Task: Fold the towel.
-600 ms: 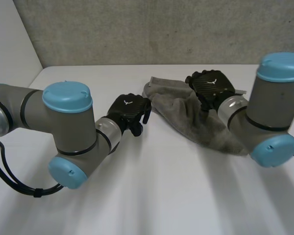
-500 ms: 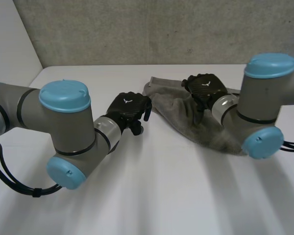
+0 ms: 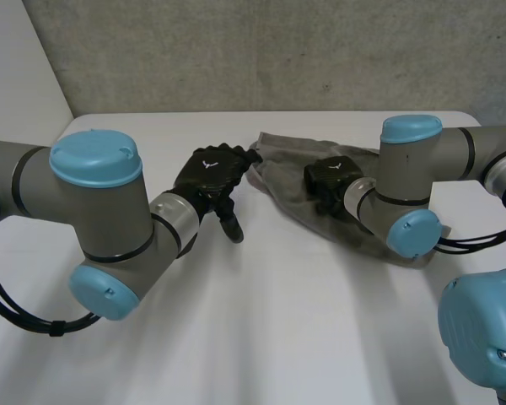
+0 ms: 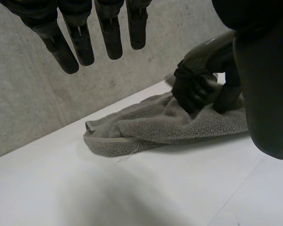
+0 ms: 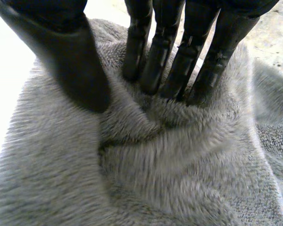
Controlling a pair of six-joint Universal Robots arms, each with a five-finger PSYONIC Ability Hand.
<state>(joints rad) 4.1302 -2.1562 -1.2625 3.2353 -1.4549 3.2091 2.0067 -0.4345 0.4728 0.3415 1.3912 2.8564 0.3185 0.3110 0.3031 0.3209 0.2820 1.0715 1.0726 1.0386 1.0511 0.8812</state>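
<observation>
A crumpled grey terry towel [image 3: 280,181] lies bunched toward the far edge of the white worktop [image 3: 278,329], right of its middle, slanting toward the right edge. The right robot hand [image 3: 329,180] sits on the towel's middle. Its fingers [image 5: 172,56] and thumb dig into the pile with a ridge of cloth squeezed up between them, so it looks clamped on the towel. The left robot hand [image 3: 209,175] hovers at the towel's left end, fingers [image 4: 80,42] straight and apart, holding nothing. The near half of the worktop lies bare, as does the strip between the towel and the grey concrete wall [image 3: 236,51] behind the far edge.
</observation>
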